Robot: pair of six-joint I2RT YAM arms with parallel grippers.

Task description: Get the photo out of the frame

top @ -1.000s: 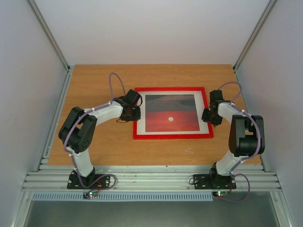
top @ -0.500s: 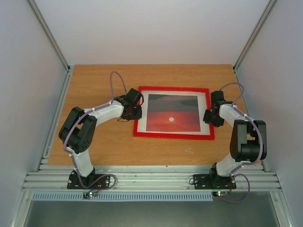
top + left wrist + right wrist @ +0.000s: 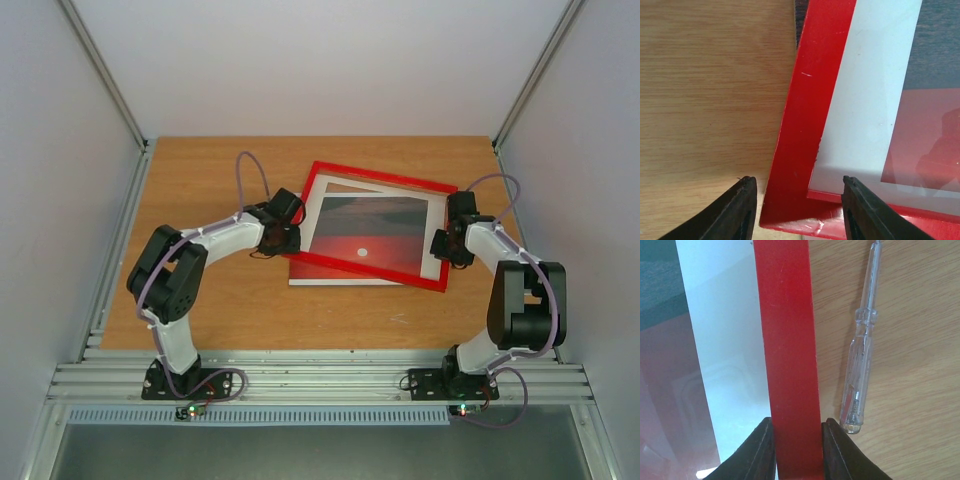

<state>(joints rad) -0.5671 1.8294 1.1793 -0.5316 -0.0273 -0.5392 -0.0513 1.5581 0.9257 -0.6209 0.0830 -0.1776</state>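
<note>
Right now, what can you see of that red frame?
The frame is a thin, glossy bright red rectangle, with a white mat and a sunset photo showing inside. It sits askew over the photo, which peeks out under its near edge. The right gripper pinches its right rail; the left gripper straddles its left near corner, open.

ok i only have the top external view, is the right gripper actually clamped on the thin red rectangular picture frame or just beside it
observer: Clamped. The right wrist view shows the right gripper pinching one bar of the thin red rectangular picture frame between its fingers.
operator: and the left one
observer: The left gripper is open, its fingers either side of the frame's corner bar without pinching it.
operator: anything by the right arm i can't see
observer: A clear plastic screwdriver lies on the wooden table just outside that bar, apart from it.
</note>
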